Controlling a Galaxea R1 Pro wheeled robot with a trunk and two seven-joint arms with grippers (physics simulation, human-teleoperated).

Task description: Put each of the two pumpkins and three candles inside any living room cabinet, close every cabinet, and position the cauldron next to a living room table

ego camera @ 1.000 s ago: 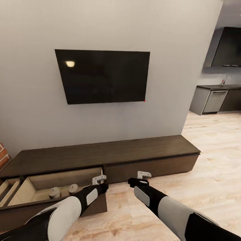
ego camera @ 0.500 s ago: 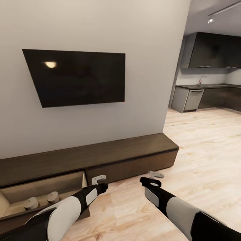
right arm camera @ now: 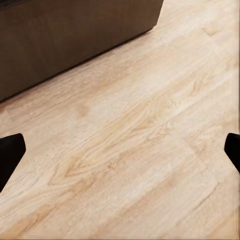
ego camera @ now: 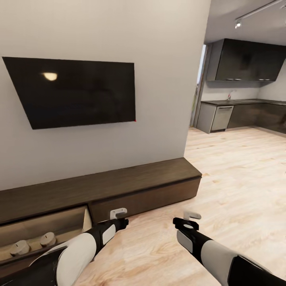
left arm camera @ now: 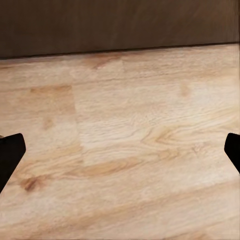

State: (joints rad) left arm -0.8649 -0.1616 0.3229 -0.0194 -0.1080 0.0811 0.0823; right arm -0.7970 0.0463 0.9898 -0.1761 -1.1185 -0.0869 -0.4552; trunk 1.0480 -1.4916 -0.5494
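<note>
The long dark-brown cabinet (ego camera: 131,186) runs along the wall. Its left drawer (ego camera: 59,222) stands pulled out, pale inside, with two candles (ego camera: 47,238) (ego camera: 19,247) in it. My left gripper (ego camera: 118,213) hovers just in front of the cabinet beside that drawer, open and empty; the left wrist view has its fingertips (left arm camera: 10,155) spread wide over bare floor with the cabinet front (left arm camera: 120,25) beyond. My right gripper (ego camera: 192,216) hangs open over the floor, and the cabinet's end (right arm camera: 75,40) is in its wrist view. The pumpkins, cauldron and table are out of view.
A black TV (ego camera: 75,91) hangs on the grey wall above the cabinet. The wall ends at right, where light wood floor (ego camera: 238,178) stretches toward a kitchen with dark cupboards (ego camera: 246,59) and a dishwasher (ego camera: 221,118).
The camera has swung right, so the wall, TV and cabinet slid left in the picture and more kitchen shows. My right gripper has drifted right and lower in view.
</note>
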